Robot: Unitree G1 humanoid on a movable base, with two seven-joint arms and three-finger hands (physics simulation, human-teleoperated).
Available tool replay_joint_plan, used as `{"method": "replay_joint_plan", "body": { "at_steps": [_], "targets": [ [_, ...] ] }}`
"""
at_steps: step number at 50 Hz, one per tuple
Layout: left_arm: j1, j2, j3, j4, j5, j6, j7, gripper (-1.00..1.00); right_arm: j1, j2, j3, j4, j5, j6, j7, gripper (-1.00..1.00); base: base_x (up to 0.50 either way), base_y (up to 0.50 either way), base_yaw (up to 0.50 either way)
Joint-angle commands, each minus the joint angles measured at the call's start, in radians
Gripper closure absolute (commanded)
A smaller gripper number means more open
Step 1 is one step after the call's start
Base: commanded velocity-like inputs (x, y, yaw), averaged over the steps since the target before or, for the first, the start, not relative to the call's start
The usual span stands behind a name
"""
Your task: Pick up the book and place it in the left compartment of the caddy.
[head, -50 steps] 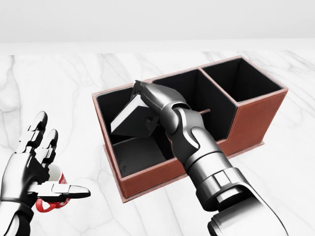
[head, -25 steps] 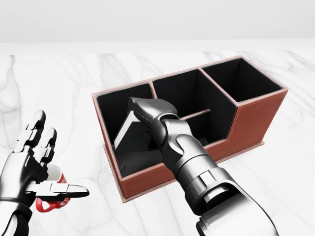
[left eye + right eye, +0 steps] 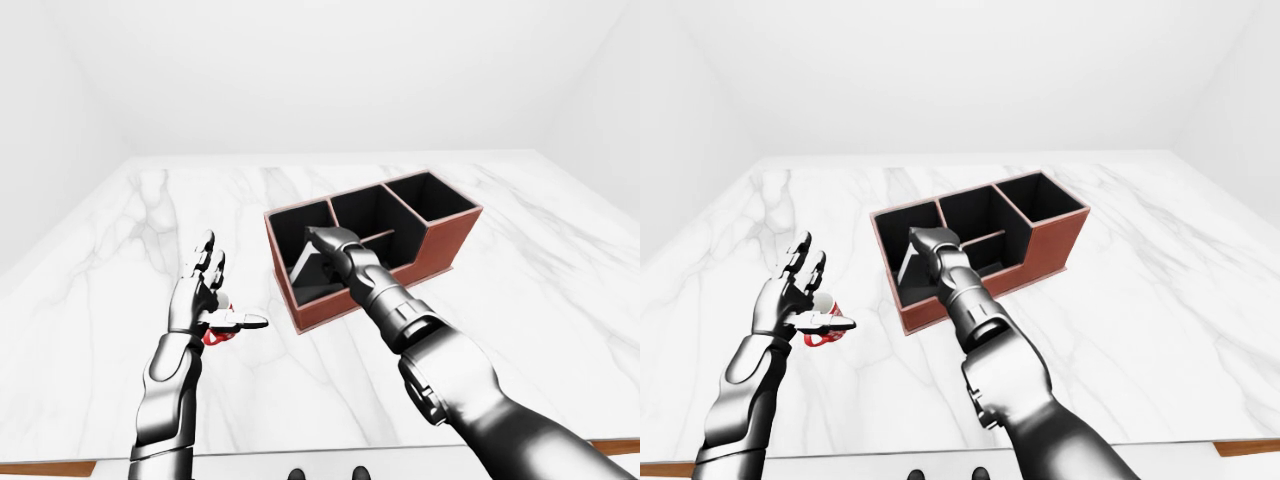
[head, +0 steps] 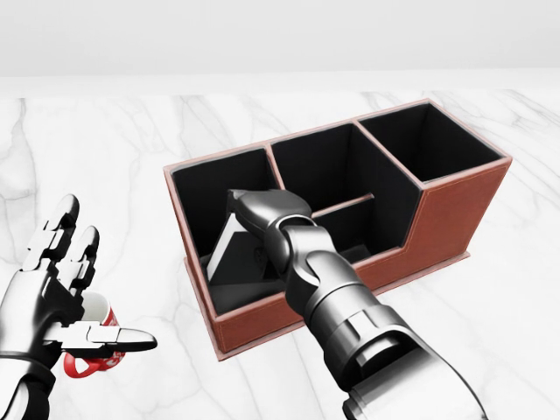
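Note:
The caddy (image 4: 455, 210) is a brown leather box with black compartments, standing on the marble table in the middle of the head view. My right hand (image 4: 255, 226) reaches down into its left compartment (image 4: 214, 179) and is shut on the book (image 4: 229, 255). The book is dark with a white page edge and leans tilted, low inside that compartment. My left hand (image 4: 63, 293) is open with fingers spread at the lower left of the head view, apart from the caddy.
A red and white mug (image 4: 94, 357) sits on the white marble table (image 4: 105, 157) just under my left hand. The caddy's middle compartment (image 4: 328, 166) and right compartment (image 4: 429, 136) hold nothing visible. The table's near edge shows at the bottom of the left-eye view (image 3: 60, 466).
My right hand has lowered the book deeper into the left compartment. The left hand has barely moved. The caddy and the mug have not moved.

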Motion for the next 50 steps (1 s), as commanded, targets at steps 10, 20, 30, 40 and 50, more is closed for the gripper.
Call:
{"method": "replay_joint_plan", "body": {
  "at_steps": [10,20,30,40,50],
  "targets": [
    [-0.001,0.000,-0.001,0.005,0.002,0.000,-0.001,-1.00,-0.001,-0.003,-0.020,-0.002,-0.016,0.000,-0.051,1.00,0.00,0.00,0.00],
    [0.001,0.000,0.000,0.001,0.002,0.000,-0.002,-1.00,0.003,-0.008,-0.023,0.001,-0.014,0.000,-0.057,0.62,0.00,0.00,0.00],
    [0.002,-0.001,-0.002,-0.002,0.002,0.000,-0.001,-1.00,0.010,-0.006,-0.019,-0.002,-0.019,0.000,-0.054,0.18,0.00,0.00,0.00],
    [0.003,-0.001,-0.001,-0.006,0.002,0.000,-0.002,-1.00,0.015,-0.008,-0.019,-0.002,-0.021,0.000,-0.053,0.06,0.00,0.00,0.00],
    [0.003,-0.001,-0.001,-0.006,0.003,0.000,-0.004,-1.00,0.022,-0.007,-0.018,-0.005,-0.022,0.000,-0.050,-0.38,0.00,0.00,0.00]
  ]
}}
